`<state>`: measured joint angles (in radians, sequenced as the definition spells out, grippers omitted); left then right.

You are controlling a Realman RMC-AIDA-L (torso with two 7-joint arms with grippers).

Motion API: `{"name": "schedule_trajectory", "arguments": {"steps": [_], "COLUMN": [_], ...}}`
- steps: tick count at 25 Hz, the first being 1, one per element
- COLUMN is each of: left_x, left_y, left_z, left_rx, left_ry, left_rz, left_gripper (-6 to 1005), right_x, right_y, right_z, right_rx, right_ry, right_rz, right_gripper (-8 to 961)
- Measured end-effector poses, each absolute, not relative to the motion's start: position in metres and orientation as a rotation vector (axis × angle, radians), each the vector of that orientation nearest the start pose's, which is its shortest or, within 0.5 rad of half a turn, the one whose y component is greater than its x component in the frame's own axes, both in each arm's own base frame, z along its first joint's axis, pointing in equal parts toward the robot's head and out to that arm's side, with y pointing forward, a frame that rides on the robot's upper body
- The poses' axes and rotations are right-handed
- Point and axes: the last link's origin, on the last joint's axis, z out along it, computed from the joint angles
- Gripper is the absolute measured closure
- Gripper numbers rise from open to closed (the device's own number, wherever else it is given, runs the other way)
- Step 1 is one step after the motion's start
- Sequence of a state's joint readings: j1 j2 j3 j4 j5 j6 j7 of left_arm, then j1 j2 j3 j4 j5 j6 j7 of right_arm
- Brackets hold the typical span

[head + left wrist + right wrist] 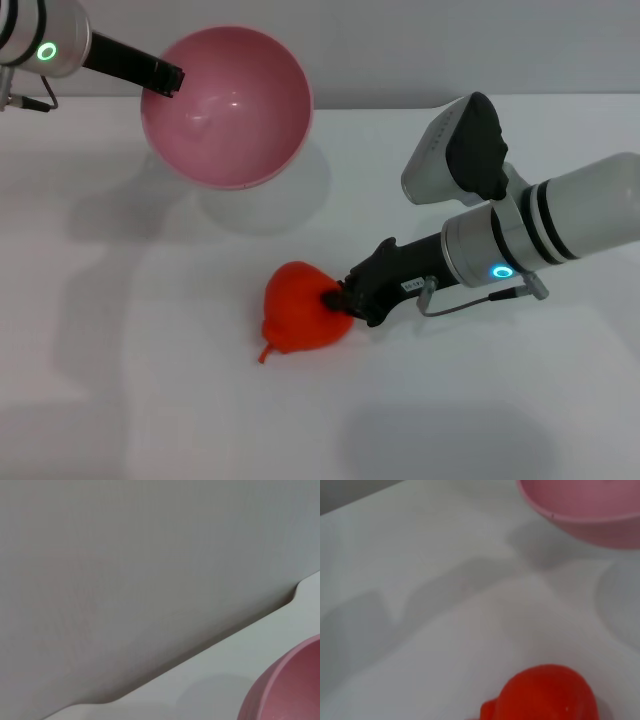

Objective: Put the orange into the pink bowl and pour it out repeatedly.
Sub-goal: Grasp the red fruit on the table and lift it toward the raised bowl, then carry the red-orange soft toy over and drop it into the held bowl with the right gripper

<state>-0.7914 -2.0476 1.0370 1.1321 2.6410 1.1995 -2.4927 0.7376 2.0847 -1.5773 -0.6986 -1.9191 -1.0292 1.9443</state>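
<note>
Balloon (298, 318), bright red-orange, lumpy and round, lies on the white table (120, 380), pinched at its side by the right gripper (338, 303); glossy pink plastic bowl (226, 105), well beyond it, hangs tilted above the table, rim clamped by left gripper (168, 78)

The left arm reaches in from the far left, held high. The left gripper (165, 78) pinches the rim of the pink bowl (228, 105), holding it tilted above the table. The right arm comes in from the right, angled down and leftward. The right gripper (338, 300) is closed on the balloon (298, 318), low at the table.
</note>
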Motion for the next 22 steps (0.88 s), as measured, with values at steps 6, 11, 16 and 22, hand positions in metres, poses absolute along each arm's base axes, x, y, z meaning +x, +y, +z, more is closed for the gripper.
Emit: {"name": "schedule_trajectory", "arguments": {"steps": [6,11,16,22], "left_x": [-0.173,-0.175,-0.176,-0.176], "left_y": [0.448,0.448,0.447,0.439], "left_z": [0.059,0.060,0.057,0.042], "left_rx": [-2.267,-2.264,-2.273,-2.325], "left_ry": [-0.890,-0.894,-0.901,-0.900], "left_rz": [0.074,0.080,0.091,0.138], "left_gripper": [959,961,961,961], "right_x": [0.158,0.126,0.107,0.105], "right_y": [0.361,0.342,0.336,0.347], "right_z": [-0.089,-0.049,-0.007,0.043], "right_rx": [-2.957,-3.010,-2.911,-2.725], "right_ry": [0.591,0.432,0.285,0.260], "right_rz": [0.124,0.181,0.212,0.311], "right_gripper": [899,904,905,905]}}
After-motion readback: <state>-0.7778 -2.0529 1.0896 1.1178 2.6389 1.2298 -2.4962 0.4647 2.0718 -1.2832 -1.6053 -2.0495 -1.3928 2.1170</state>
